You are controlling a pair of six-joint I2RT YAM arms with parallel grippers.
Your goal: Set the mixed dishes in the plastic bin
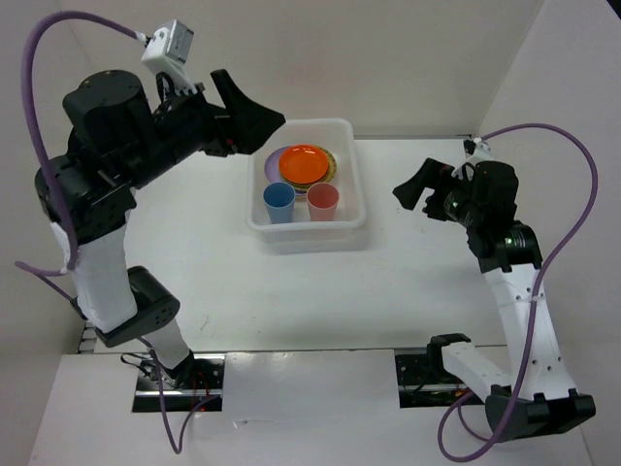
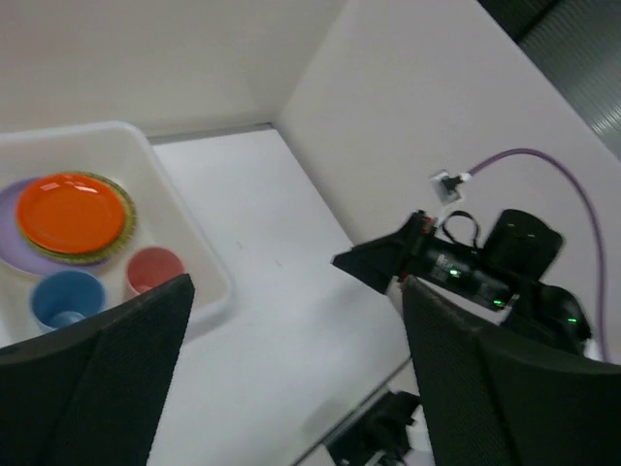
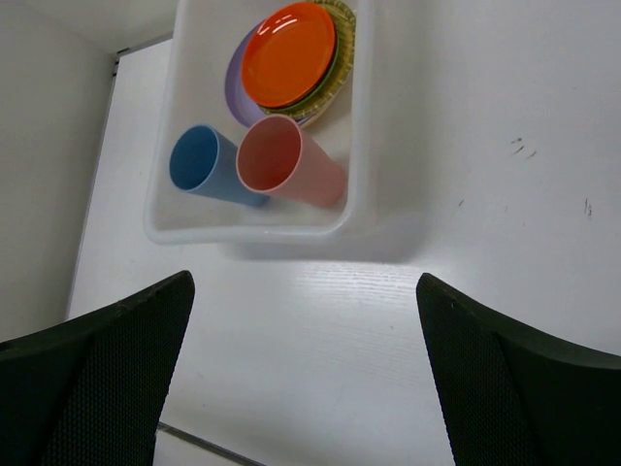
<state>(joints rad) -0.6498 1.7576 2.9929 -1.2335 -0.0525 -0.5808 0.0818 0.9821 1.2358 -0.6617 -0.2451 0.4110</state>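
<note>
White translucent plastic bin (image 1: 309,236) on the worktop (image 1: 194,252), between the two arms and nearer the left one, with its long side running away from the bases.

Inside, at the far end: a stack of small round plates.
- Bright orange plate (image 1: 304,165) on top, face up.
- Lime green plate (image 3: 325,85) directly beneath, only a thin edge visible.
- Tan plate (image 3: 346,44) under that, its rim showing on the side toward the right arm.
- Lilac plate (image 3: 234,87) lowest of those visible, peeking out on the side toward the left arm.
- Any other plates in the stack hidden from every view.

Inside, at the near end: blue cup (image 1: 279,201) and pink-red cup (image 1: 323,200), both mouth-up, side by side just in front of the stack, blue on the left. Nothing visible inside either cup.

Left fingers (image 2: 107,379) spread wide with nothing between them, raised above the bin's far left corner. Right fingers (image 3: 87,379) also spread wide and empty, over bare worktop to the right of the bin, well apart from it and aimed toward it.
</note>
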